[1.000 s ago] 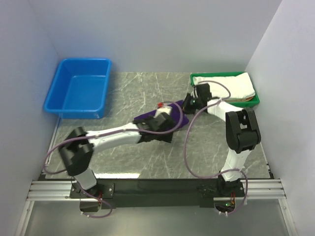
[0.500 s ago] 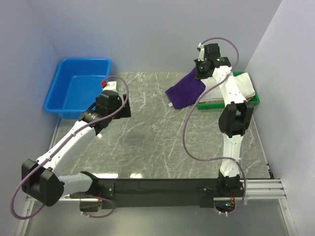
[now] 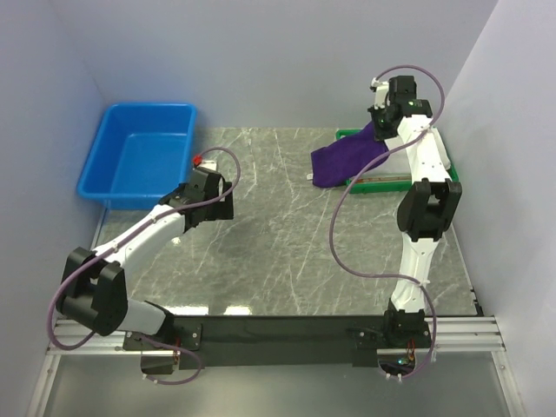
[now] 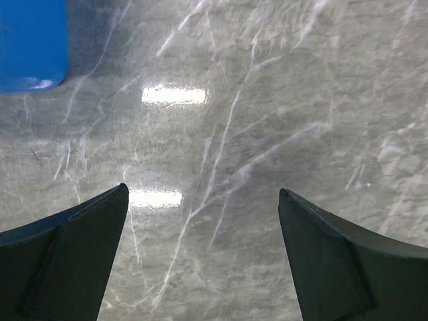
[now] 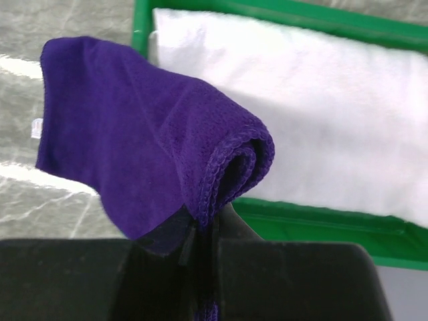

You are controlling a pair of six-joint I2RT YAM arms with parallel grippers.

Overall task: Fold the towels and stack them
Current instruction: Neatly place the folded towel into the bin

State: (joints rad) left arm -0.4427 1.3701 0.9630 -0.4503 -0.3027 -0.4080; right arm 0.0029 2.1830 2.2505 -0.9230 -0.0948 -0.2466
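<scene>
My right gripper (image 5: 217, 214) is shut on a folded edge of the dark purple towel (image 5: 140, 140). It holds the towel up at the back right, and the purple towel (image 3: 346, 159) hangs over the left edge of the green tray (image 3: 346, 134). A folded white towel (image 5: 301, 100) lies in the green tray (image 5: 321, 224) just behind the purple one. My left gripper (image 4: 202, 190) is open over bare marble with nothing between its fingers. The left gripper (image 3: 224, 200) sits at the left of the table, beside the blue bin.
A blue plastic bin (image 3: 137, 165) stands at the back left, and its corner (image 4: 32, 43) shows in the left wrist view. Grey walls close in the left, back and right. The right arm (image 3: 426, 208) rises tall along the right side.
The right gripper lifted the purple towel from the table's middle to the green tray's left edge. The left arm swung left towards the blue bin.
</scene>
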